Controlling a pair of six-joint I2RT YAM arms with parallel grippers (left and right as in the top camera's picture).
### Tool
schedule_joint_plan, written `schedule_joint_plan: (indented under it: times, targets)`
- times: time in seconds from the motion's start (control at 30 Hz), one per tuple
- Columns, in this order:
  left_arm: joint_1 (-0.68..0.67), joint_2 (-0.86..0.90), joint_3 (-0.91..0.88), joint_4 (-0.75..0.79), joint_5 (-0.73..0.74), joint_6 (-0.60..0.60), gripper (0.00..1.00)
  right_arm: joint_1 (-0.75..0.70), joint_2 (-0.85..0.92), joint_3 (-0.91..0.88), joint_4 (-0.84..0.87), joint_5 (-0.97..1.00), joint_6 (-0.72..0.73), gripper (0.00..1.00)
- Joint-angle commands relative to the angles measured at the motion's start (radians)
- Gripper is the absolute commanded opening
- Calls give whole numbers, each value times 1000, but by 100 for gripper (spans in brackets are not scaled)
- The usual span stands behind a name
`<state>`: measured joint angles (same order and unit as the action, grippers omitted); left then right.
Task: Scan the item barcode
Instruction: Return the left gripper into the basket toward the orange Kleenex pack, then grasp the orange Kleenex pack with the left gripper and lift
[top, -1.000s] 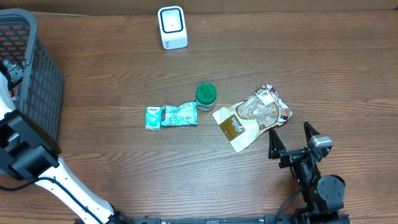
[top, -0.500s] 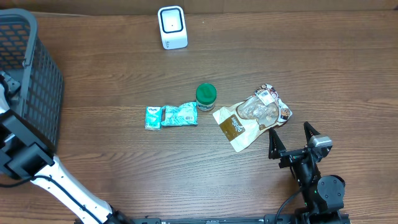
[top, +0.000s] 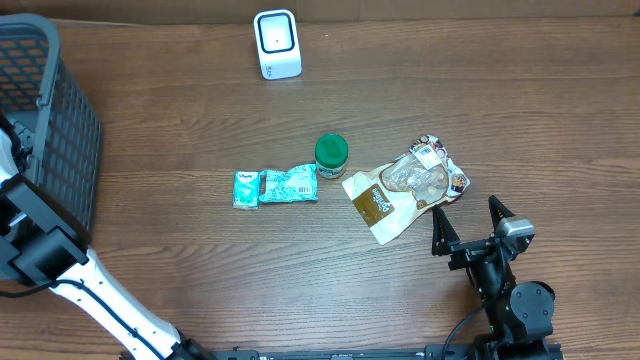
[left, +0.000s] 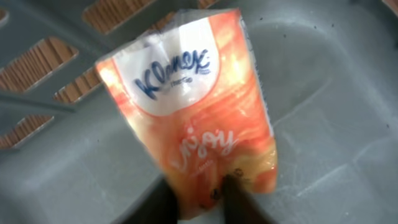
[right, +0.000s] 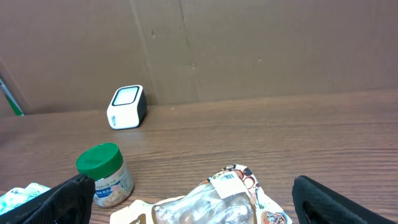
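Observation:
In the left wrist view an orange and white Kleenex tissue pack (left: 193, 106) lies tilted inside the grey basket (left: 323, 93). My left gripper (left: 208, 186) is shut on the pack's lower edge, with dark fingers (left: 239, 199) on either side of it. The overhead view hides that gripper inside the basket (top: 60, 130) at the far left. The white barcode scanner (top: 277, 44) stands at the back of the table and also shows as the scanner (right: 126, 106). My right gripper (top: 468, 225) stands open near the front right, with nothing between its fingers.
A green-lidded jar (top: 331, 156), two teal packets (top: 276, 186) and a brown and clear snack bag (top: 405, 187) lie mid-table. The bag (right: 217, 199) is just ahead of my right gripper (right: 199, 208), with the jar (right: 104, 174) to its left. A cardboard wall stands behind the table.
My left arm at the table's left edge has shifted slightly beside the basket. The items on the table and the right arm have not moved.

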<state>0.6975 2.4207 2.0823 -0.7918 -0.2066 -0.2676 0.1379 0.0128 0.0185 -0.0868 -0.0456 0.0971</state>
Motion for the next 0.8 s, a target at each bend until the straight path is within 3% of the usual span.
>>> schedule_joint_plan:
  times: [0.0, 0.63, 0.7, 0.73, 0.77]
  targets:
    - [-2, 34, 3, -31, 10, -1, 4, -3, -10, -11, 6, -1, 3, 100]
    - [-6, -139, 3, -199, 174, 35, 4, -3, -10, -11, 6, -1, 3, 100]
    - [-6, -151, 3, -193, 174, 66, 13, -3, -10, -11, 6, -1, 3, 100]
    - [-6, -153, 3, -187, 174, 80, 23, -3, -10, -11, 6, -1, 3, 100]
    - [-6, -153, 3, -173, 174, 99, 42, -3, -10, -11, 6, -1, 3, 100]
